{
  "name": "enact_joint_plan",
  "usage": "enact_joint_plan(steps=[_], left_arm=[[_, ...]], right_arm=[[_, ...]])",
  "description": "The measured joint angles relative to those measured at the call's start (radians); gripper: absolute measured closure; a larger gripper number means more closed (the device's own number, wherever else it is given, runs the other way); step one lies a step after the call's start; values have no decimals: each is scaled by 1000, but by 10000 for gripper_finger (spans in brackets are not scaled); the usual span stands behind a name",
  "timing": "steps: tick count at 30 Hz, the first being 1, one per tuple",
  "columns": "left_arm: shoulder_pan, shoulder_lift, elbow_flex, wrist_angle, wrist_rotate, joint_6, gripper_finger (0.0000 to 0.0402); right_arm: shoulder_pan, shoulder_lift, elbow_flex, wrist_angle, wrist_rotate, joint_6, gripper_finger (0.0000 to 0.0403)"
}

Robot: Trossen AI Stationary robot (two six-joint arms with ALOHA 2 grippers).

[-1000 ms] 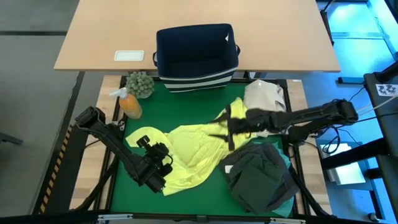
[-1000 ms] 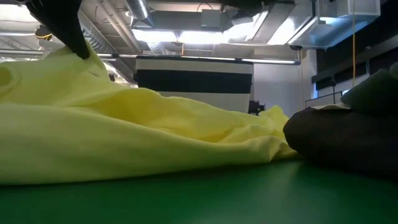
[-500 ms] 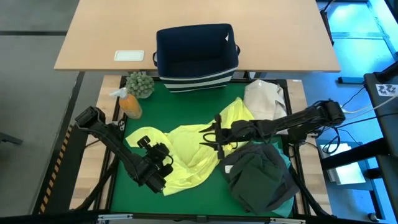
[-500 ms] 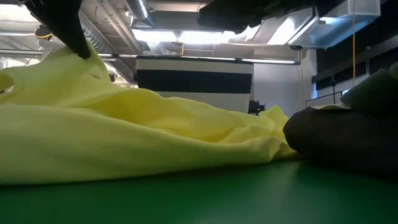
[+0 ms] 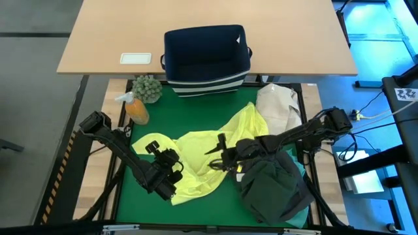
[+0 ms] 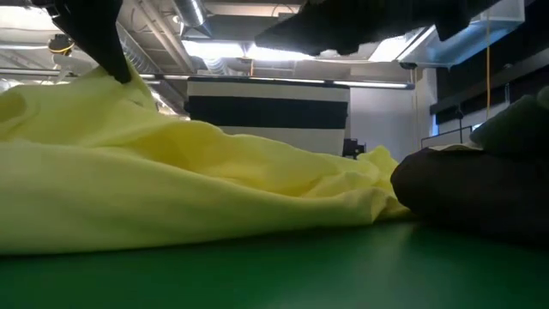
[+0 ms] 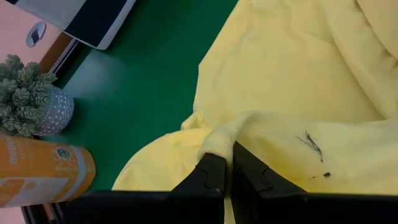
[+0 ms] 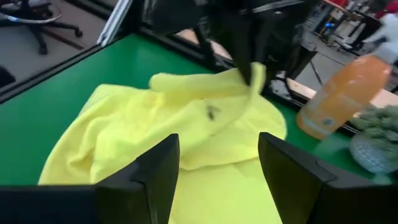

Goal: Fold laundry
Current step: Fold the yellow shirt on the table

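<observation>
Your left gripper (image 5: 171, 164) sits at seven o'clock on the green tabletop (image 5: 189, 114), jaws clamped on a fold of the yellow-green shirt (image 5: 209, 147), which sprawls across the centre. Your right gripper (image 5: 217, 153) hovers over the shirt's middle, jaws apart, holding nothing. At five o'clock lies the dark garment pile (image 5: 273, 186), touching the shirt's edge.

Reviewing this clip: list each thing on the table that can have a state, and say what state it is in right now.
yellow-green shirt: crumpled, unfolded, one edge pinched up.
left gripper: shut on the shirt.
right gripper: open, above the shirt, holding nothing.
dark garments: heaped, unfolded.
navy bin: upright; contents cannot be told.
orange bottle: upright.
</observation>
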Motion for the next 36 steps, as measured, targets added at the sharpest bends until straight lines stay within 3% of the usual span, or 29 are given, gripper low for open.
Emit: enact_joint_plan(steps=[15,36], left_arm=[[52,0,0,-4,-58,43,401],[73,0,0,-2,-63,89,401]], right_arm=[[100,69,0,160,19,-83,169],[102,100,0,167,9,-81,168]])
